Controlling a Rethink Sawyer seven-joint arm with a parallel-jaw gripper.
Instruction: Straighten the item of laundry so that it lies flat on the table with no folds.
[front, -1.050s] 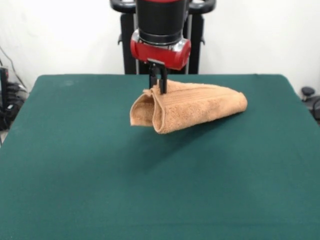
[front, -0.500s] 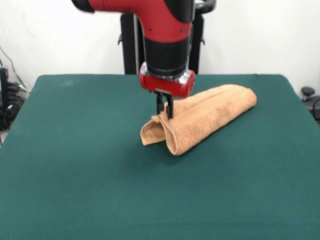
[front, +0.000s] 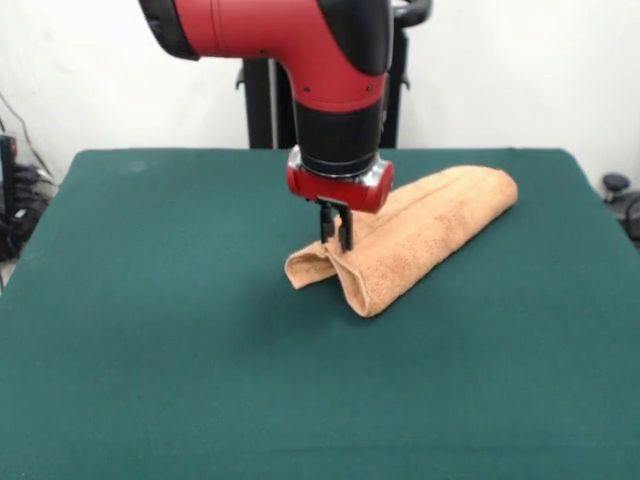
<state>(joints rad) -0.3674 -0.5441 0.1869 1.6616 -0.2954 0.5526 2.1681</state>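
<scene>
The item of laundry (front: 420, 235) is an orange-tan terry towel, folded over itself into a long roll that runs from the table's middle toward the far right. My gripper (front: 335, 243) comes straight down from the red and black arm and is shut on the towel's raised fold at its near left end. That end is pinched up into a ridge, with a loose flap (front: 305, 268) hanging to the left. The dark green table (front: 150, 330) lies under it all.
Cables and dark equipment (front: 15, 200) sit off the table's left edge. A black object (front: 620, 190) shows beyond the right edge.
The arm has carried the pinched end of the towel toward the near side and lower, dragging the fold along. The towel now rests more on the table and stretches longer to the right.
</scene>
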